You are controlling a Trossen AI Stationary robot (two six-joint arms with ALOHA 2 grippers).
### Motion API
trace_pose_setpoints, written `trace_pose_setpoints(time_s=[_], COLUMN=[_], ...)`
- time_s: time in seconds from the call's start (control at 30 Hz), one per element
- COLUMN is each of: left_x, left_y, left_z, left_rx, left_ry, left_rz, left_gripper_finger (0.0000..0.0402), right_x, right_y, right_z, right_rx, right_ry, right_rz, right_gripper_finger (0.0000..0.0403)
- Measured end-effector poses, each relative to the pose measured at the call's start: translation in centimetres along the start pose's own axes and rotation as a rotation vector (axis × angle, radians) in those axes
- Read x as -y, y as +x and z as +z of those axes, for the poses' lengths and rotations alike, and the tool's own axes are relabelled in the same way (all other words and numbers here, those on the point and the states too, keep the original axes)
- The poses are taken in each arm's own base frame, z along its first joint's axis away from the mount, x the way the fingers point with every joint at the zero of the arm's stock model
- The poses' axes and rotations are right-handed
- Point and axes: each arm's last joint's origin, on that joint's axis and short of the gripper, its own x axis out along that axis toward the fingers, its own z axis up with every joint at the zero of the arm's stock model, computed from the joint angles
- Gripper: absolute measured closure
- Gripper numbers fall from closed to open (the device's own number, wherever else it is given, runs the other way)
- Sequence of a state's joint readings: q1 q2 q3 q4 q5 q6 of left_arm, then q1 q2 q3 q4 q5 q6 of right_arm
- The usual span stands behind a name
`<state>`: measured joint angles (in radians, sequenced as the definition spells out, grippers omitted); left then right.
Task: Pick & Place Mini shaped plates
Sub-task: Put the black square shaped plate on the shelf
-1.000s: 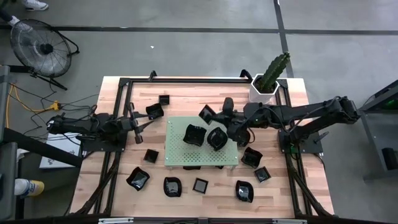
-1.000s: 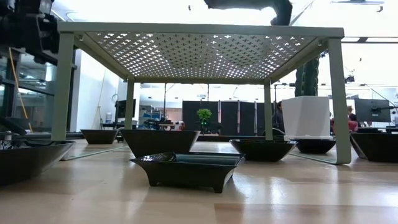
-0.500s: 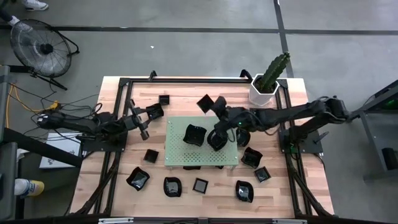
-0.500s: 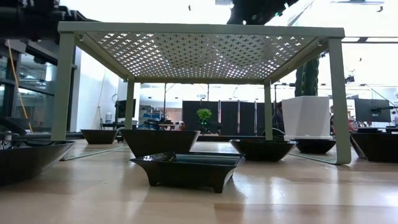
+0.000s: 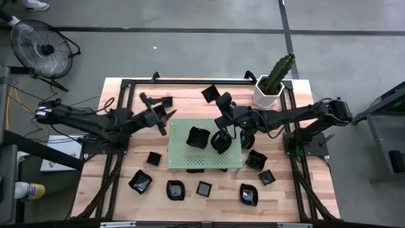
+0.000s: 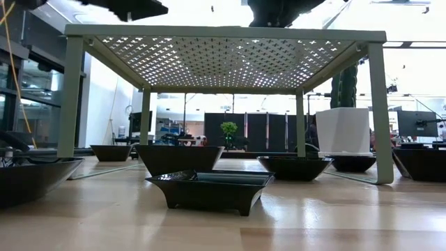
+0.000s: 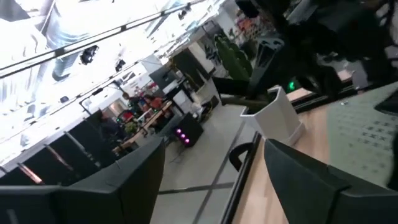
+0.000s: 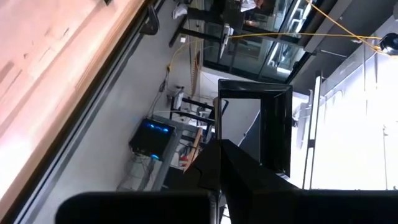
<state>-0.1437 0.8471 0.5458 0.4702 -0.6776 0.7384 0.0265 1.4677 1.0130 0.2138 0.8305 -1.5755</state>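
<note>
Right gripper [image 5: 213,97]: upper centre of the high view, clenched on a square black mini plate [image 5: 209,93].
Left gripper [image 5: 166,121]: fingers spread, empty, at the green perforated board's [image 5: 180,157] left edge.
Other mini plates: two on the board, the rest scattered around it.

A wooden table [image 5: 126,161] is framed by black rails. A green perforated board [image 5: 183,157] is raised on legs at its middle — a white hexagonal pot [image 5: 268,92] with a cactus [image 5: 278,71] is set at the far right corner. A floor fan [image 5: 37,45] is seen off the table.
</note>
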Motion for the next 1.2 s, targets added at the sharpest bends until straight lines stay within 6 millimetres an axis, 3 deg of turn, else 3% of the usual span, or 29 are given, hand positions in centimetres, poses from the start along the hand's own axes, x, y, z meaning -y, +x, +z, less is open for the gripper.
trace_pose_setpoints(time_s=[0.23,0.43,0.57,0.8,1.2], left_x=[1.2,1.2,-0.5,-3.3,-3.7], left_y=[4.5,8.3,9.9,11.2,11.6], left_z=[2.4,1.3,1.2,1.6,1.3], left_rx=[-0.065,-0.111,-0.099,-0.117,-0.131], left_ry=[0.013,0.010,0.010,-0.023,-0.164], left_rz=[0.023,-0.006,-0.106,-0.232,-0.196], left_gripper_finger=[0.0131,0.0131,0.0131,0.0131,0.0131], right_x=[0.0,0.1,0.0,-0.1,-0.3], right_y=[0.0,0.0,0.0,0.0,2.1], right_z=[-0.1,-0.1,-0.1,0.0,-0.9], right_rx=[-0.021,-0.042,-0.021,0.011,-0.100], right_ry=[-0.006,-0.003,-0.020,0.006,0.031], right_rz=[0.000,-0.004,0.000,0.005,-0.023], right_gripper_finger=[0.0403,0.0403,0.0403,0.0403,0.0403])
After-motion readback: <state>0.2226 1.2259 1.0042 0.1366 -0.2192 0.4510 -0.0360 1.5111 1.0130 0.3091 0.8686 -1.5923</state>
